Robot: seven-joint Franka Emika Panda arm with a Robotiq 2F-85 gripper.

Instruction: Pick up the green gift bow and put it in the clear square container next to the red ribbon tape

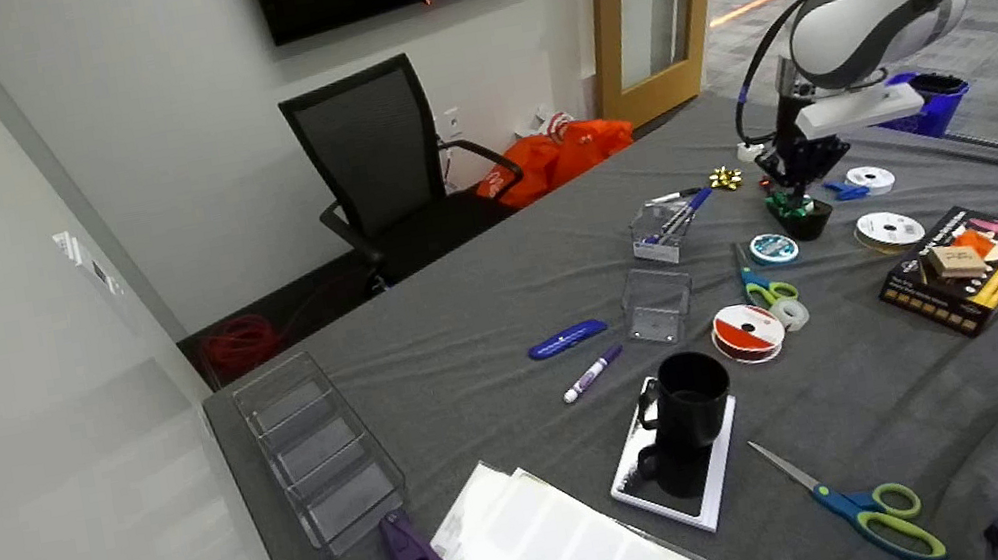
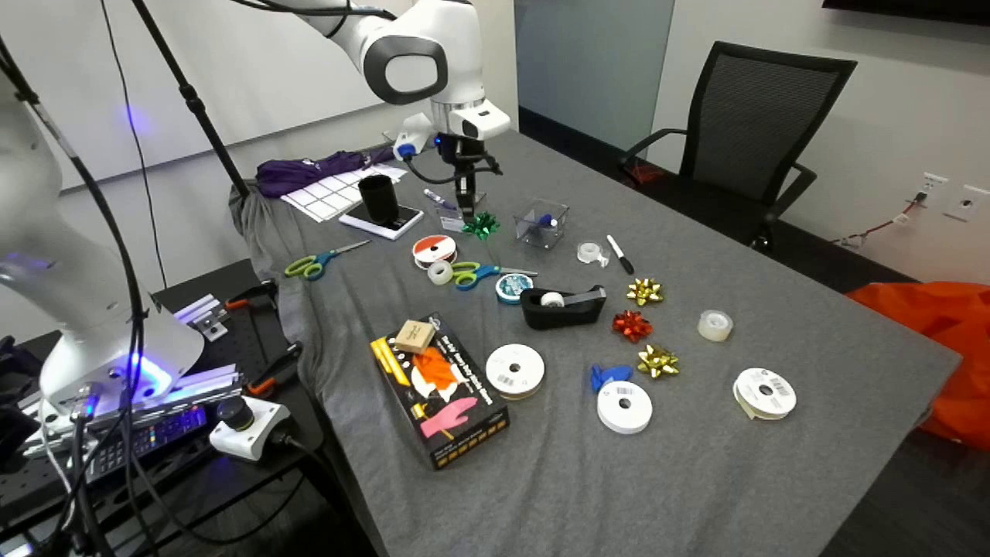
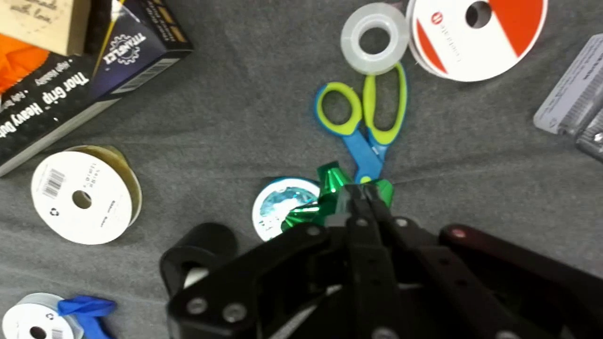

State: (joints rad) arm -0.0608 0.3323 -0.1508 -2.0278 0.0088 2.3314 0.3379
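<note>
The green gift bow [image 1: 782, 206] is held in my gripper [image 1: 797, 195]; both also show in the other views, the bow [image 2: 483, 225] and gripper [image 2: 468, 216] in an exterior view and the bow [image 3: 332, 181] around the fingertips [image 3: 362, 188] in the wrist view. The fingers are close together on it, hiding its middle. It is above the table. The clear square container [image 1: 656, 306] stands open with its lid up, partly hidden behind the gripper in an exterior view [image 2: 451, 223]. Its edge shows at the right in the wrist view [image 3: 567, 94]. The red ribbon tape [image 1: 748, 332] lies beside it [image 3: 520, 28].
A teal ribbon spool [image 3: 278, 207], green-handled scissors [image 3: 362, 136] and a black tape dispenser [image 2: 563, 308] lie below or near the gripper. A clear box with pens [image 1: 657, 233] stands near the container. A black mug [image 1: 693, 395] and a glove box [image 2: 441, 387] stand farther off.
</note>
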